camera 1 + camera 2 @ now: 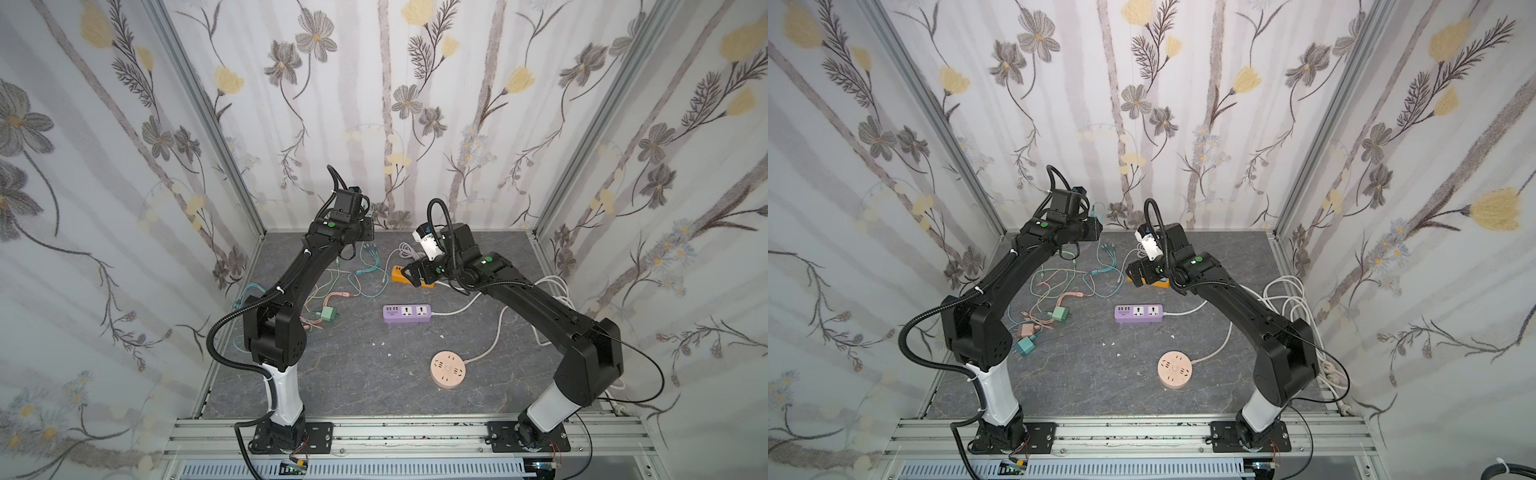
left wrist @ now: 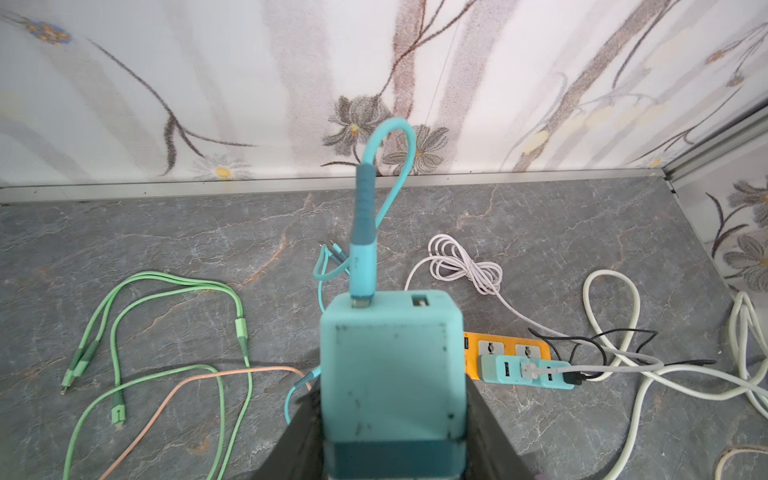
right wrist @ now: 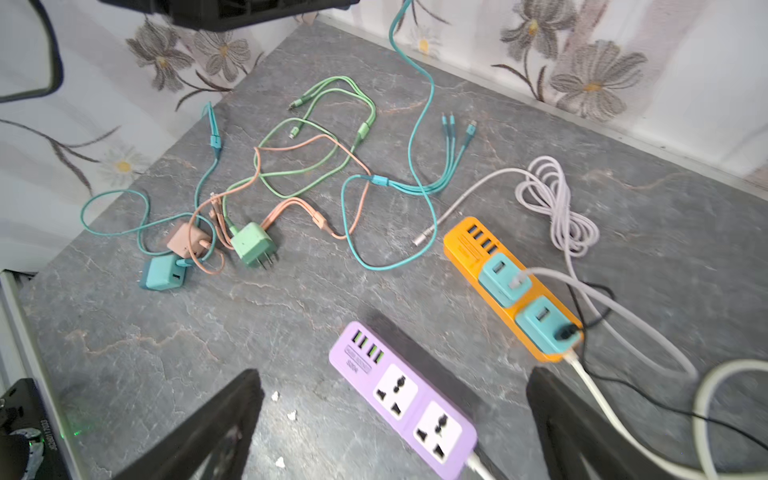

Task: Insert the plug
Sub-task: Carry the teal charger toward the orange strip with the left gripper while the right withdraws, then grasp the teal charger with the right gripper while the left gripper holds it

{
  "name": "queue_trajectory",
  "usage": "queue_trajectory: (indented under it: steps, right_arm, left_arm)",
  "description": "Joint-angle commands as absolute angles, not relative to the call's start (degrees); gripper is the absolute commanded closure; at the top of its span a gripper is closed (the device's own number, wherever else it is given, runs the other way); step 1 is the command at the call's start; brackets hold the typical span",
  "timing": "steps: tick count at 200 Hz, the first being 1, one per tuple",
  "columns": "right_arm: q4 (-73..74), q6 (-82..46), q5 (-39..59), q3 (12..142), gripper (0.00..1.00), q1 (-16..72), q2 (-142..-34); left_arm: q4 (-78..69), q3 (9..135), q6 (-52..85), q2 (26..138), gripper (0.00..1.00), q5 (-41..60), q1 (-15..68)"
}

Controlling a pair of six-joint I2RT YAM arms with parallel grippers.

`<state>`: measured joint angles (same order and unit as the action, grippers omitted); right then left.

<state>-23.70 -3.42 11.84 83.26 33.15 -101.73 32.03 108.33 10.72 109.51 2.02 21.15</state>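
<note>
A teal plug, a cube with a teal cable in its USB port, sits between my left gripper's dark fingers, held above the grey table near the back wall. In both top views the left gripper is raised at the back. My right gripper is open and empty, its fingers wide apart above the purple power strip. In a top view it hangs over the orange power strip. That orange strip carries two teal plugs.
A green plug, a pink plug and another teal plug lie on the left among tangled cables. A round pink socket sits near the front. White cords coil at the right wall.
</note>
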Motion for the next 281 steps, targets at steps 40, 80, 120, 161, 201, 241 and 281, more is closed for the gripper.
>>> queue_trajectory:
  steps: [40, 80, 120, 161, 201, 241, 281]
  right_arm:
    - [-29.5, -4.6, 11.7, 71.6, 0.01, 28.0, -89.6]
    - [-35.2, -9.3, 10.2, 67.5, 0.01, 22.4, -86.3]
    - [-32.1, -11.1, 12.1, 63.9, 0.01, 21.4, -81.0]
    - [-26.4, -20.3, 8.0, 60.9, 0.01, 20.8, -76.4]
    - [-19.8, -22.9, 18.5, 57.7, 0.01, 18.7, -73.0]
    - [-21.0, -21.3, 31.8, 58.9, 0.06, 16.1, -77.1]
    - [-22.0, -20.6, 35.3, 60.3, 0.15, 17.2, -80.9]
  left_arm:
    - [36.3, 106.3, 5.1, 109.9, 1.0, 2.0, 23.0]
    - [37.9, 103.8, 1.2, 108.8, 1.0, 5.6, 22.8]
    - [35.1, 94.9, -4.7, 103.9, 1.0, 10.5, 24.1]
    - [25.8, 80.6, -7.8, 94.9, 1.0, 15.6, 25.9]
    - [18.5, 70.5, -12.6, 88.3, 1.0, 18.2, 29.1]
    - [14.1, 65.5, -17.6, 85.9, 1.0, 19.5, 31.6]
    - [3.3, 59.2, -24.8, 85.3, 1.0, 20.2, 34.3]
